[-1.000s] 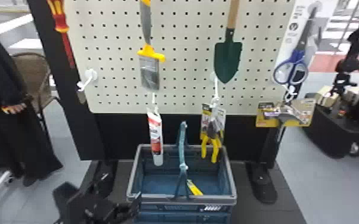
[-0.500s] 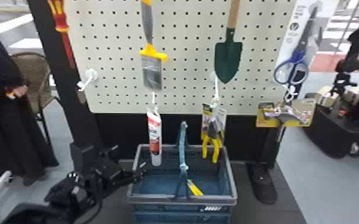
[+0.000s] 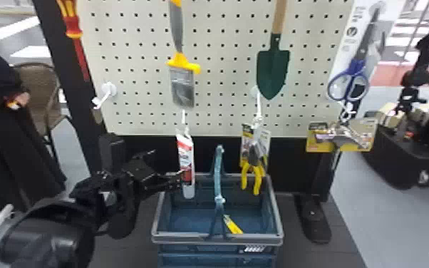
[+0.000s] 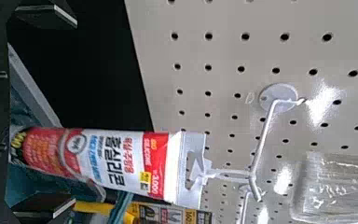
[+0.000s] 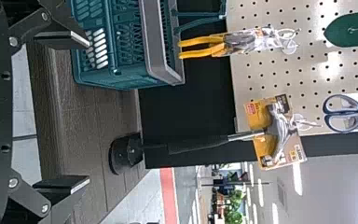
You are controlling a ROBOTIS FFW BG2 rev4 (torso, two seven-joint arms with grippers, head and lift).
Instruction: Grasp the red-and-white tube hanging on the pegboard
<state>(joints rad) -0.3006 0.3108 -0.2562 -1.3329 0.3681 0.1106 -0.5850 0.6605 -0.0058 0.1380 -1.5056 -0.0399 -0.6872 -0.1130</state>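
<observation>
On pegboard (image 3: 135,53), red-and-white tube (image 3: 185,160) hangs vert., hang-tab end up, lower end betw. spread L jaws.

Grey floor (image 3: 388,221), wicker chair (image 3: 41,83)

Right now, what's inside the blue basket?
A yellow item lies on the basket floor beside its handle. The near wall hides the floor's front strip.
</observation>
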